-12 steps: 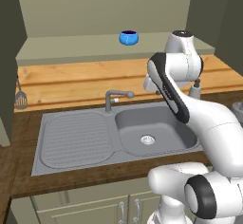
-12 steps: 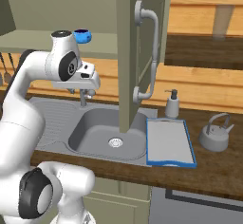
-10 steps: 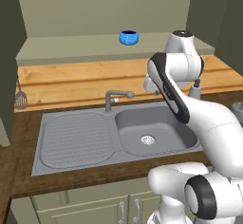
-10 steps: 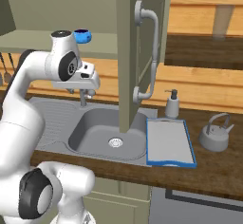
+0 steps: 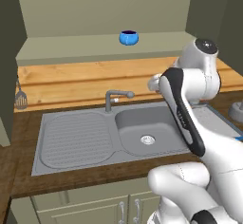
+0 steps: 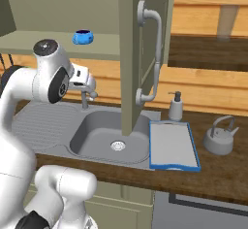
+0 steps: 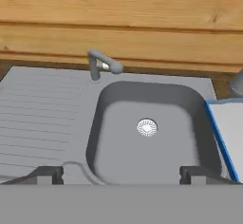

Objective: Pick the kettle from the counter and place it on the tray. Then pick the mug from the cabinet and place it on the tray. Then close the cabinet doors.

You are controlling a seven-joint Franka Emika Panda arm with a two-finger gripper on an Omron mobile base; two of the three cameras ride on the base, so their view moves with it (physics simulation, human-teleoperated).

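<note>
The gripper [image 7: 121,173] hangs over the grey steel sink [image 7: 147,137], its jaws spread wide and holding nothing. One squat grey metal kettle [image 6: 220,136] stands at three o'clock from the one blue-rimmed grey tray [image 6: 173,145]. One bright blue mug [image 6: 83,37] waits in the cabinet. Risk — swinging right, the arm may strike the open olive-green door [image 6: 140,53].

Open olive-green cabinet door [image 6: 130,53] hangs over the steel sink's [image 6: 97,140] right edge. Grey pump soap bottle [image 6: 175,107] crowds the blue-rimmed tray's [image 6: 172,145] back edge. Tray surface bare.
</note>
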